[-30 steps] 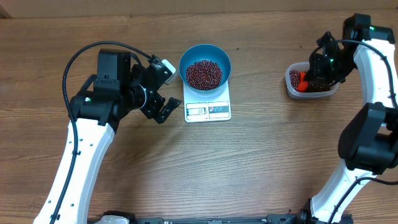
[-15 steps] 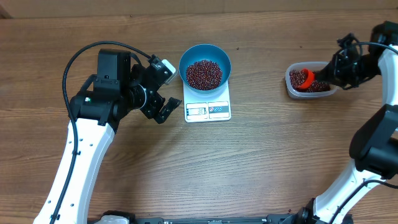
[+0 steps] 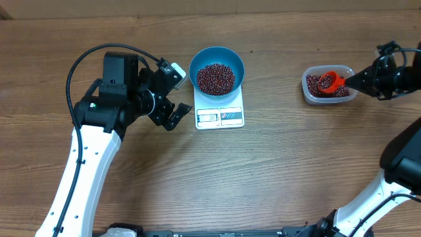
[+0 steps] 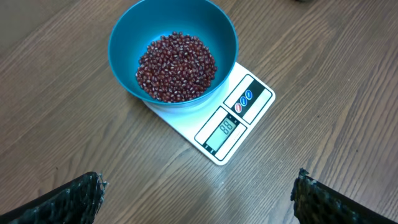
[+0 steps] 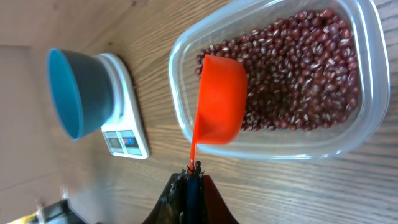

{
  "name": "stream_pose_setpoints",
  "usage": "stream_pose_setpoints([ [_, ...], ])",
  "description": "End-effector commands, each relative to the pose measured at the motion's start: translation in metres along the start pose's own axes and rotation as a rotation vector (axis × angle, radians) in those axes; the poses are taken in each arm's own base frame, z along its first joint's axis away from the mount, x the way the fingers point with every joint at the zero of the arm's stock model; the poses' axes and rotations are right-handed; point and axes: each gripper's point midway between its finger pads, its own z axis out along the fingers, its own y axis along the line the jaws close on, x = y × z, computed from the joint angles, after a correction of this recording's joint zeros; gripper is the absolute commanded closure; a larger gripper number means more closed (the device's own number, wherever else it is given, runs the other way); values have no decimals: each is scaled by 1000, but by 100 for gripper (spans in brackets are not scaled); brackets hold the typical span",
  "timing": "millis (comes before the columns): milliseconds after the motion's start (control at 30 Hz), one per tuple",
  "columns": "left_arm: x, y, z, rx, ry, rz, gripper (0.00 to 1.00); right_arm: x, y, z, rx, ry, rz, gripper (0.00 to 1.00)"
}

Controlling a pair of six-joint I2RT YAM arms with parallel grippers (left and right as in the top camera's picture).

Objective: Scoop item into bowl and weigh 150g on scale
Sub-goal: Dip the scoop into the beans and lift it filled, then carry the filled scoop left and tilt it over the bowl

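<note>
Scale (image 3: 220,112): white, flat on wood worktop (image 3: 263,171). Display + button panel on its edge nearest the arm bases. Digits too small to read.
Bowl (image 3: 197,62): blue, upright, sits on scale at the end away from display; its rim overhangs that end.
Beans (image 3: 216,78): dark red-brown heap in bowl's bottom, well below rim. More of them fill a clear tub (image 3: 306,95).
Tub: on worktop, well apart from scale, on the R-arm side.
Scoop (image 3: 329,81): orange; cup inside tub over the beans, thin handle pointing away from scale. Can't tell if loaded.
R gripper (image 5: 191,177): clenched on tip of scoop handle, beyond tub's far side from scale.
L gripper (image 3: 179,94): released, fingers spread wide, nothing between them. Just beside scale on the L-arm side, not touching it or bowl. L wrist view looks down on bowl + scale between the two fingertips.
</note>
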Motion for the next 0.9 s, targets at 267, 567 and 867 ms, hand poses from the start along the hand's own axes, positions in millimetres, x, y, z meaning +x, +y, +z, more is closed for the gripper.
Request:
stream_pose_setpoints([
  [267, -7, 3, -3, -7, -18, 17, 0, -1, 25, -11, -210, -51, -44, 96],
  [567, -7, 3, -3, -7, -18, 17, 0, 1, 55, -6, -316, -38, -42, 96],
  [867, -7, 3, -3, -8, -17, 17, 0, 11, 109, 22, -416, 43, -103, 96],
])
